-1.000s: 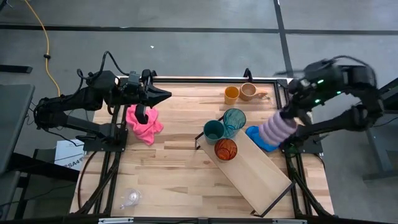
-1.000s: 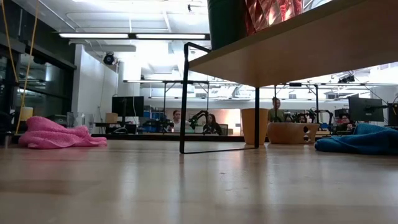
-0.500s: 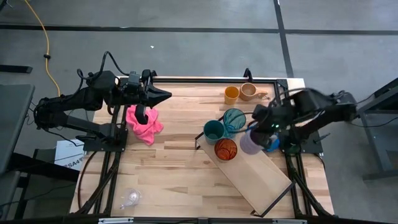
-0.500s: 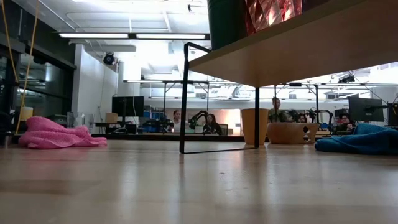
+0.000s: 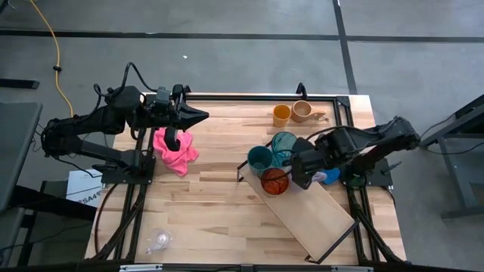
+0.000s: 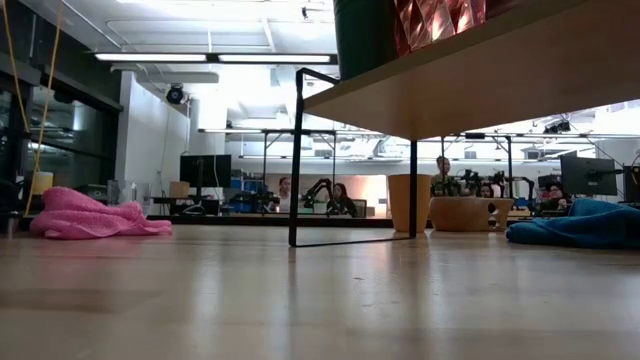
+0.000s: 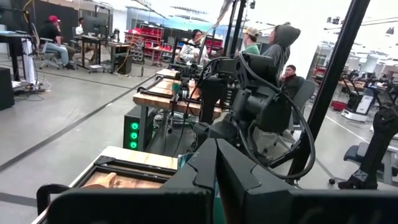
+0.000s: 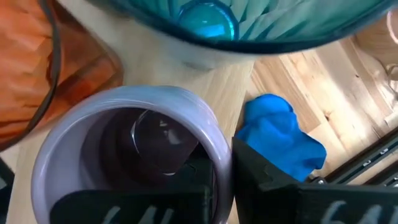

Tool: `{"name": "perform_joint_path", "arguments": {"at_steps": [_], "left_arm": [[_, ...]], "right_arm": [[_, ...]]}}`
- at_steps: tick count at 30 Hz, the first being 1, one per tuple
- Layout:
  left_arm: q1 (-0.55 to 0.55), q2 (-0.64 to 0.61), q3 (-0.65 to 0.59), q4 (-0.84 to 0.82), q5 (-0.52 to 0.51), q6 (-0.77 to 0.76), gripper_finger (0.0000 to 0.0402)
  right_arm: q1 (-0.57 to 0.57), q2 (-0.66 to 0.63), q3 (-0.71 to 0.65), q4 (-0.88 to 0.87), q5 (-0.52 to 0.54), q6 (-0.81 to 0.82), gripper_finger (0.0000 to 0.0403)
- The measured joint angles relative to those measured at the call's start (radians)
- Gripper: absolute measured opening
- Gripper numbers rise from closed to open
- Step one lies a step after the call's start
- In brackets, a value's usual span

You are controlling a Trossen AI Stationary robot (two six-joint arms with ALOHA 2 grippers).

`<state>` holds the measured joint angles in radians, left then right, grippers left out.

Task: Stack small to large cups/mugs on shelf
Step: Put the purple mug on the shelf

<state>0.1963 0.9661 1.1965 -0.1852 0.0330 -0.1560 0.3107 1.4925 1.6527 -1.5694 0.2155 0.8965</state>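
The right gripper (image 8: pixel 217 171) is pinching the purple mug (image 8: pixel 134 149) by its rim over the shelf (image 5: pixel 314 208), a stiff, smooth, probably breakable thing best gripped across that wall.

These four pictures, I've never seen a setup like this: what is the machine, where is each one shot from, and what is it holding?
It is a robot with two dark arms at a wooden table.

The high view looks straight down. The low view sits at table height. Each wrist view rides on one arm.

The right claw holds a purple mug by its rim, over the slanted shelf, beside the orange glass, green cup and teal tumbler.

The left claw waits above the pink cloth.

A blue cloth, two mugs at the far edge and a clear glass also lie on the table.
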Motion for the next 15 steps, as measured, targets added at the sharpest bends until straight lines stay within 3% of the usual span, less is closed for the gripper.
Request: {"name": "perform_joint_path", "arguments": {"at_steps": [15], "left_arm": [[0.000, 0.000, 0.000, 0.000, 0.000, 0.020, 0.0000]], "right_arm": [[-0.016, 0.019, 0.001, -0.001, 0.007, 0.049, 0.0006]]}}
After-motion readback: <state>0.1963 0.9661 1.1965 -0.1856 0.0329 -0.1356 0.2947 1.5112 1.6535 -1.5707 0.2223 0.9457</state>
